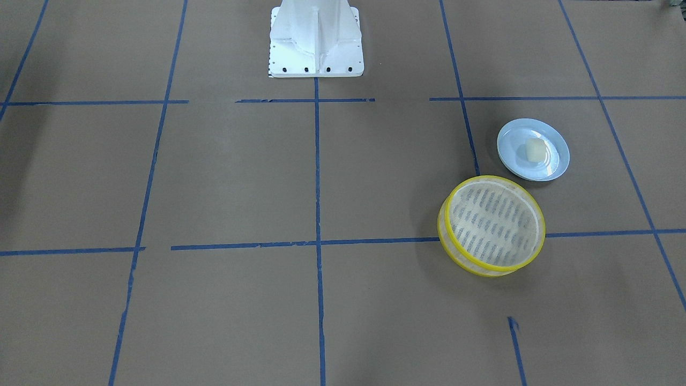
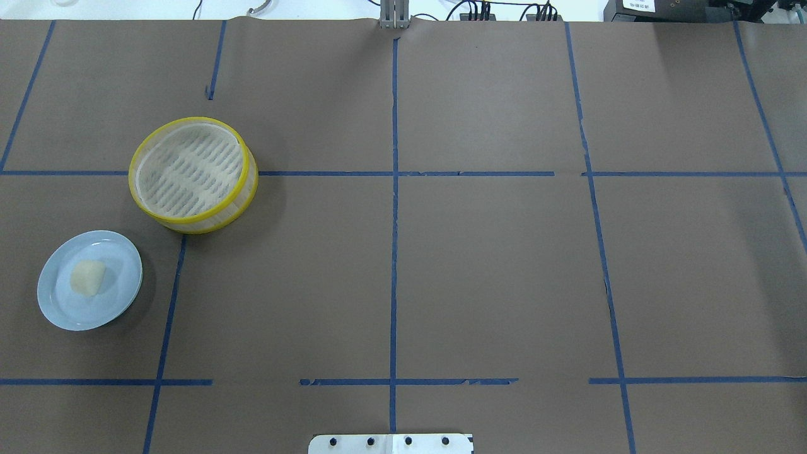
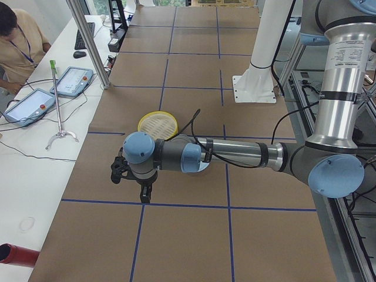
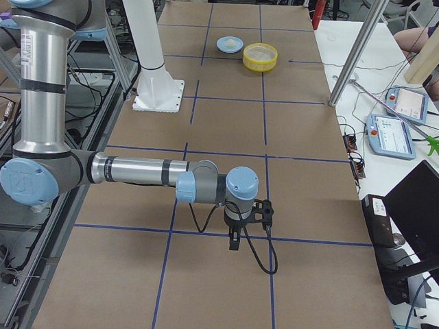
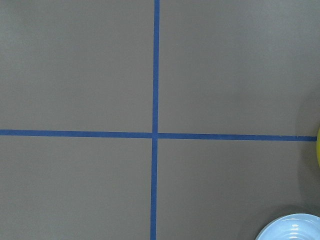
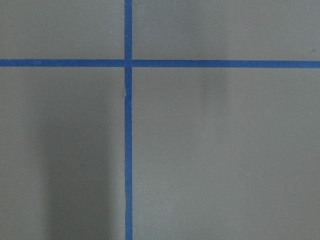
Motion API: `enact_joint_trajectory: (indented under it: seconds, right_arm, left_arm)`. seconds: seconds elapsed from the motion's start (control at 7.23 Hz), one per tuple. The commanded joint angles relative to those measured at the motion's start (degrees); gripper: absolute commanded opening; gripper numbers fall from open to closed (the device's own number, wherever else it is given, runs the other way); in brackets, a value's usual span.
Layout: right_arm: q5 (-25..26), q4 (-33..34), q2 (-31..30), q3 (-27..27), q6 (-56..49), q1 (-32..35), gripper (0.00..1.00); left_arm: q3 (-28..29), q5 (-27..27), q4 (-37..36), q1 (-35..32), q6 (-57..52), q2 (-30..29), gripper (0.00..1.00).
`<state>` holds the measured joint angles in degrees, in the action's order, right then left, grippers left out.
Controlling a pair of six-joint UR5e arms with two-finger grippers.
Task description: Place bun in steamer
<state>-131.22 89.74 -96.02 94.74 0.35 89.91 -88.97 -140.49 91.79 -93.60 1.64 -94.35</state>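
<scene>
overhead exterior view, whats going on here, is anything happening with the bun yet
Nothing is handled yet. The bun lies on the pale blue plate, next to the empty steamer, on the robot's left. The left arm hangs over the table near them; the right arm is at the far end.

1. One bun (image 2: 87, 278) is lying on the plate.
2. One pale blue plate (image 2: 107, 306) is sitting on the table (image 2: 492, 265).
3. One yellow-rimmed steamer (image 2: 195, 221) is sitting on the table.
4. Two arms are reaching over the table: the left arm (image 3: 235, 154) and the right arm (image 4: 137, 169).
5. Two tools are hanging from them: the left tool (image 3: 144, 195) and the right tool (image 4: 234, 241).
6. One white pedestal (image 1: 316, 37) is standing on the table.
7. Two handheld screens (image 3: 73, 79) are lying on the side bench.
8. One person (image 3: 17, 41) is sitting there.
</scene>
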Motion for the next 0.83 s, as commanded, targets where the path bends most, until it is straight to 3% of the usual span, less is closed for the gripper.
enact_joint_trajectory:
  seconds: [0.0,0.28,0.55,0.69]
  right_arm:
    - [0.0,0.0,0.04,0.0,0.0,0.0,1.0]
    - [0.0,0.0,0.04,0.0,0.0,0.0,1.0]
    - [0.0,0.0,0.04,0.0,0.0,0.0,1.0]
    - [0.0,0.0,0.04,0.0,0.0,0.0,1.0]
  left_arm:
    - [-1.35,0.47,1.04,1.48,0.38,-0.04,1.0]
    - [-1.29,1.09,1.2,2.1,0.21,1.96,1.0]
    - [-5.13,-1.44,3.56,2.11,0.03,8.64,1.0]
    - [-4.37,-5.63,10.71,2.54,0.11,9.18,1.0]
